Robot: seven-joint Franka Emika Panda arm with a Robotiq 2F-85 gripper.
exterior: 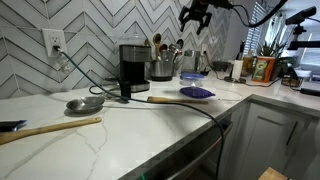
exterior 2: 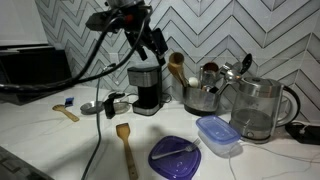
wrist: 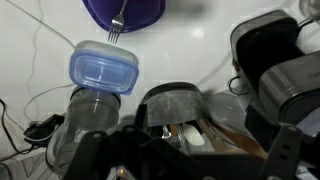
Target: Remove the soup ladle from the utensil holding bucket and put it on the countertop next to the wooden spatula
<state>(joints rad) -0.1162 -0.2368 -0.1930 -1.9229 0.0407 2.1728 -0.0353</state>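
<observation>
**Open gripper hangs over the bucket, ladle not yet picked up**

The gripper [exterior: 196, 14] is seen wide open, and nothing is held in it. It is hung high in the air with its fingers pointed down. In the wrist view the utensil bucket [wrist: 175, 102] is seen right below the gripper, between the two fingers but well apart from them.

The soup ladle is thought to be one of the shiny tools [exterior: 178, 46] sticking up out of the bucket. The tools are small and dim, so it cannot be told for sure which one it is. It is stood almost upright and leans a little. Its bowl is pointed up toward the gripper, and its handle is hidden down inside the bucket.

The step in hand is judged to be the reach for the ladle, and no grab has been made yet. Next, the gripper needs to be brought straight down and lined up so that only the ladle sits between the fingers. Then it needs to be closed and lifted straight up, so the bucket is not tipped.

Lower down and off to one side of the gripper, the wooden spatula [exterior 2: 125, 147] is laid flat on the countertop [exterior 2: 40, 150], near a purple plate [exterior 2: 160, 160]. The ladle is meant to be set down next to the spatula.
</observation>
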